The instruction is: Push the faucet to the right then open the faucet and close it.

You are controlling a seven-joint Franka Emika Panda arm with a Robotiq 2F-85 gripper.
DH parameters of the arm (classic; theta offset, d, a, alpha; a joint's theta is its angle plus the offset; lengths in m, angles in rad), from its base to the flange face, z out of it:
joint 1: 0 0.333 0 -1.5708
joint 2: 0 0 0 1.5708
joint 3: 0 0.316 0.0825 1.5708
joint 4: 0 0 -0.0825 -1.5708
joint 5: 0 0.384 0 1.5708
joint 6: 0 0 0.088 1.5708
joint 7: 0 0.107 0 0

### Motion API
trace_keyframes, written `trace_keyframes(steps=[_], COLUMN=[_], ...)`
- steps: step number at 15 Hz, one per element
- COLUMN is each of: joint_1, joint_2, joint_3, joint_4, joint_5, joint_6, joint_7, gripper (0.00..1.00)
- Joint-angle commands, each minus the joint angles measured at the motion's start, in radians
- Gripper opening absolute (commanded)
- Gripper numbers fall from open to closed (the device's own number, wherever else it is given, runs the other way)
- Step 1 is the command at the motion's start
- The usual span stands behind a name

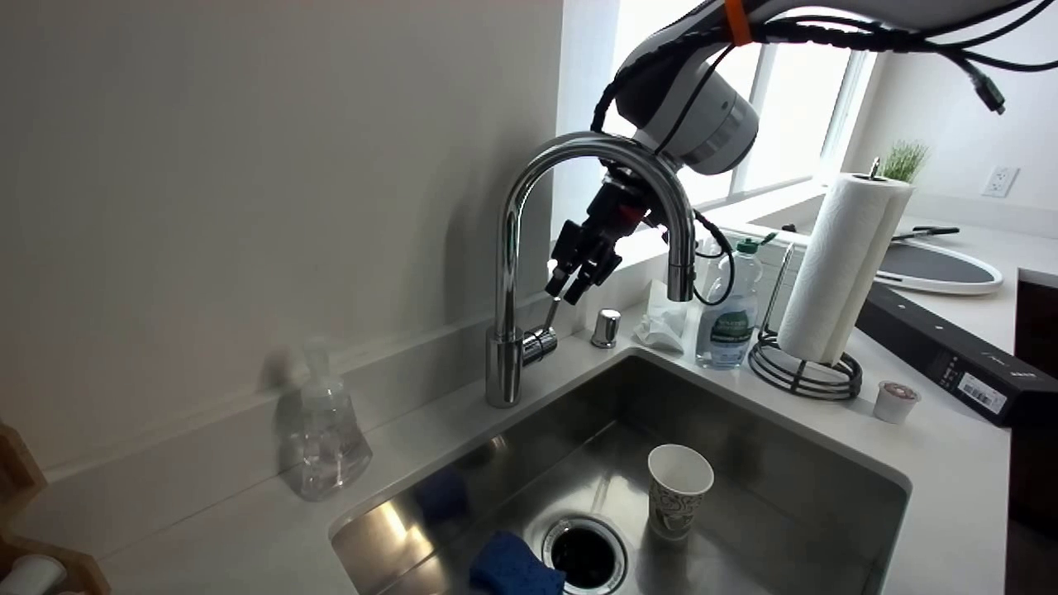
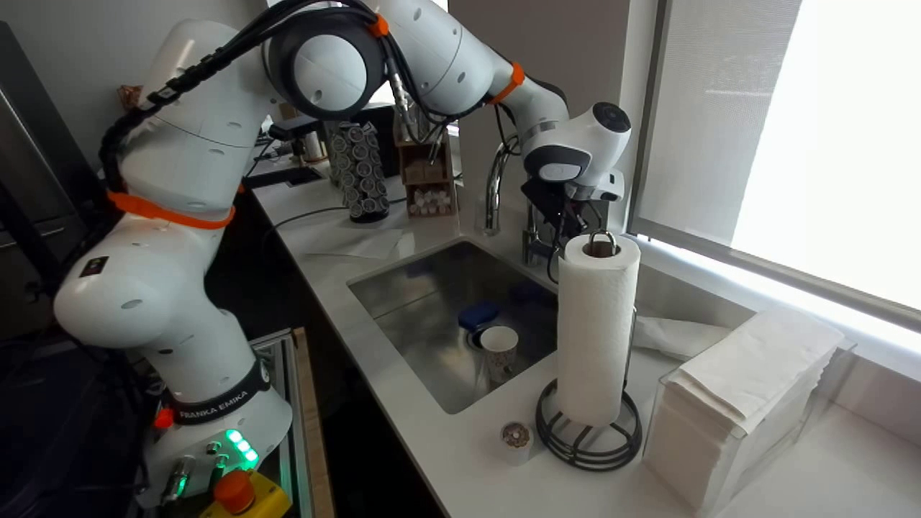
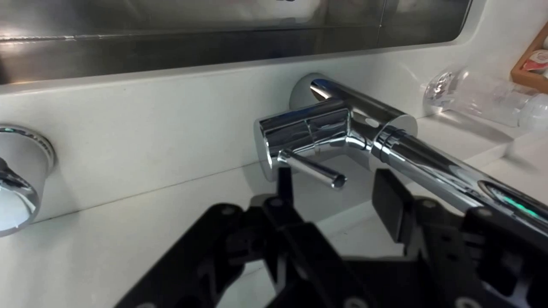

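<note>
The chrome faucet [image 1: 506, 273] stands behind the sink, its high spout arching over the basin; part of it also shows in an exterior view [image 2: 495, 187] beside the arm. Its small side lever [image 3: 312, 169] sticks out from the valve body [image 3: 304, 128]. My gripper [image 1: 564, 292] points down at the lever's upper end, behind the spout. In the wrist view the gripper [image 3: 334, 177] is partly open, with the lever's tip showing in the gap, closer to the right finger than to the left finger. Whether either finger touches the lever I cannot tell.
A chrome cap [image 1: 606, 328] and a dish soap bottle [image 1: 729, 310] stand near the faucet, then a paper towel roll [image 1: 843, 264]. On its far side is a clear dispenser [image 1: 331, 438]. The sink holds a paper cup [image 1: 678, 496] and blue sponge [image 1: 512, 566]. A wall rises close behind.
</note>
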Motion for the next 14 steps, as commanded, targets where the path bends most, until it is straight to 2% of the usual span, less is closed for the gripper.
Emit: trace_keyframes(steps=[1,3,5,6,8,9,12,13,14], joint_1=[0.005,0.004,-0.001,-0.004,-0.016,-0.021,-0.031,-0.034,-0.034], joint_2=[0.026,0.026,0.021,0.016,-0.017,-0.041,-0.097,-0.116,-0.128], joint_3=[0.01,0.009,0.014,0.016,0.022,0.021,0.017,0.015,0.011], joint_4=[0.023,0.025,0.027,0.027,0.019,0.01,-0.009,-0.016,-0.018], joint_5=[-0.009,-0.008,0.001,0.005,0.01,0.008,0.011,0.012,0.011], joint_6=[0.027,0.031,0.036,0.036,0.015,0.002,-0.016,-0.025,-0.031], joint_7=[0.008,0.008,0.004,0.003,0.005,0.009,0.016,0.018,0.02], gripper=[0.59,0.59,0.54,0.57,0.56,0.5,0.58,0.67,0.7])
